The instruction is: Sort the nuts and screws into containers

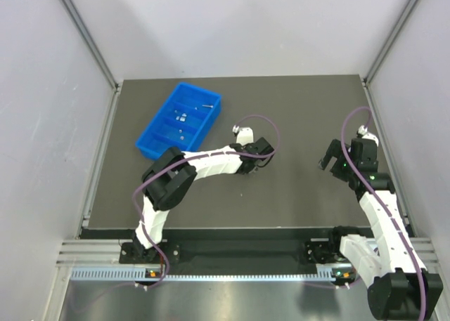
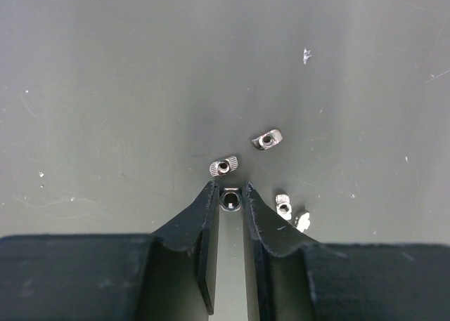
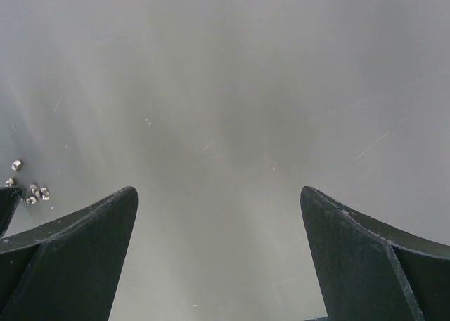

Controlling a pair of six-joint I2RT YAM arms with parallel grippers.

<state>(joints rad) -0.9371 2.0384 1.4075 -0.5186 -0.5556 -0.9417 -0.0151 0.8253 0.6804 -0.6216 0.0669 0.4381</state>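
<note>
My left gripper (image 2: pixel 230 194) is down on the dark mat, its fingertips closed on either side of a silver nut (image 2: pixel 231 199). Loose nuts lie around it: one just ahead (image 2: pixel 224 167), one farther ahead to the right (image 2: pixel 266 139), and two beside the right finger (image 2: pixel 283 206). In the top view this gripper (image 1: pixel 266 159) is mid-table, to the right of the blue compartment tray (image 1: pixel 158 115). The tray holds a few small silver pieces (image 1: pixel 180 114). My right gripper (image 3: pixel 219 215) is open and empty over bare mat, at the right in the top view (image 1: pixel 329 164).
The cluster of nuts (image 3: pixel 31 192) shows at the far left of the right wrist view. Grey walls with aluminium frame rails (image 1: pixel 98 61) enclose the mat on three sides. The purple cable (image 1: pixel 271 128) loops over the left wrist.
</note>
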